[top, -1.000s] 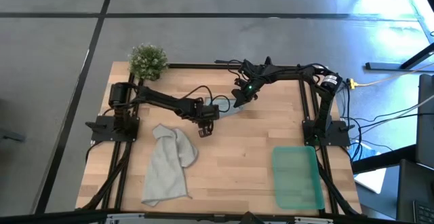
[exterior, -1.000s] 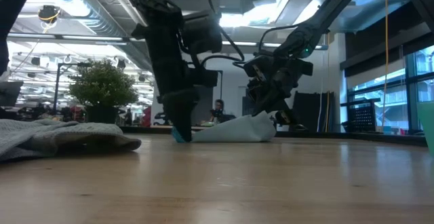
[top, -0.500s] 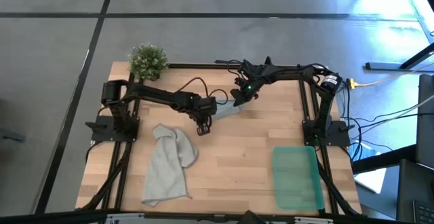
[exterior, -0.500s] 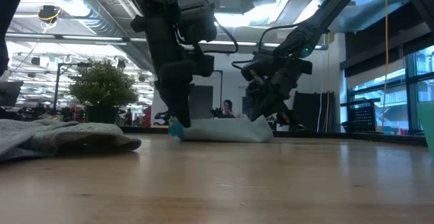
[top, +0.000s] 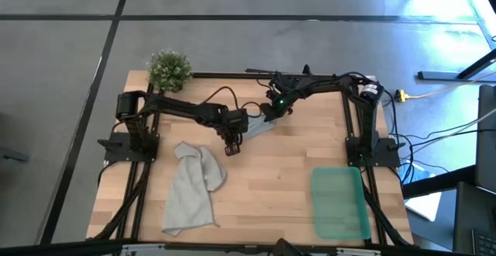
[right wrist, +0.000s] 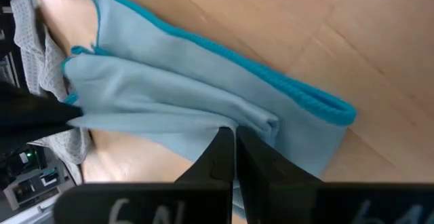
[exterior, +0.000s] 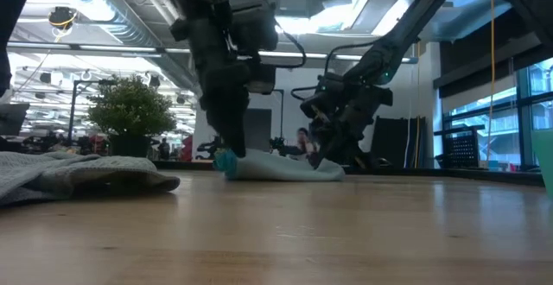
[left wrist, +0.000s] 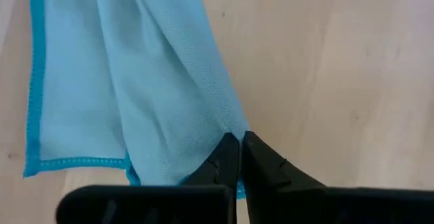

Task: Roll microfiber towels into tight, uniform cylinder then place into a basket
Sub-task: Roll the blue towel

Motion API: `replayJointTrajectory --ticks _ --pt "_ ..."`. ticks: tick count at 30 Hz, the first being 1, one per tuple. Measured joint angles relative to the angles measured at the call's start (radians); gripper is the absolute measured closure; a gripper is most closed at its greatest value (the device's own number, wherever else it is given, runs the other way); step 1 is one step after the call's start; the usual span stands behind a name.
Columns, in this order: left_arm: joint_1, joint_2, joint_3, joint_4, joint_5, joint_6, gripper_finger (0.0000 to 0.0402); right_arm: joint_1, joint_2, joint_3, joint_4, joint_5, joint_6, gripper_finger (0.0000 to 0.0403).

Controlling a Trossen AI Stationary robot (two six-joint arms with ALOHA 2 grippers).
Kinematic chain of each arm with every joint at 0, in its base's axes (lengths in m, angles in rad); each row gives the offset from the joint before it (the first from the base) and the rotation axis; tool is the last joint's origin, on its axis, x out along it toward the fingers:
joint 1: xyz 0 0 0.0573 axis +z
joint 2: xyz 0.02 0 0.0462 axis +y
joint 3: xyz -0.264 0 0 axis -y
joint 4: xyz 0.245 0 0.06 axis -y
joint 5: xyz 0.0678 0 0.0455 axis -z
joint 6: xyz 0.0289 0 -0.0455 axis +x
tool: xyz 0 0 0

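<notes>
Leftmost, a crumpled light grey microfiber towel (top: 192, 186) is seen lying on the wooden table (top: 263, 178). Further right, a pale blue microfiber towel (top: 254, 126) is pinched at one end by the left gripper (top: 231, 147) and at the other by the right gripper (top: 267, 113). Rightmost, a translucent green plastic basket (top: 339, 203) is seen.

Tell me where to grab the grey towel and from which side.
Judging by its pose, take the grey towel at its bunched upper end near the table's middle, coming straight down from above: it lies crumpled and flat on the table, so that raised fold gives the tool something to pinch.
</notes>
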Motion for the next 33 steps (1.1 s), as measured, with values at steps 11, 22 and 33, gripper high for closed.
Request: replayJointTrajectory --ticks 11,22,33 --pt "0.121 0.000 0.188 -0.214 0.065 -0.123 0.0401 -0.001 0.001 0.000 -0.022 0.015 -0.027 0.0393" --pt "0.248 0.005 0.190 -0.240 0.145 -0.263 0.0400 -0.002 0.003 -0.001 -0.029 0.015 -0.047 0.0393" --pt "0.291 0.067 0.191 -0.211 0.084 -0.256 0.0400 -0.001 0.003 -0.002 -0.036 0.015 -0.051 0.0393"
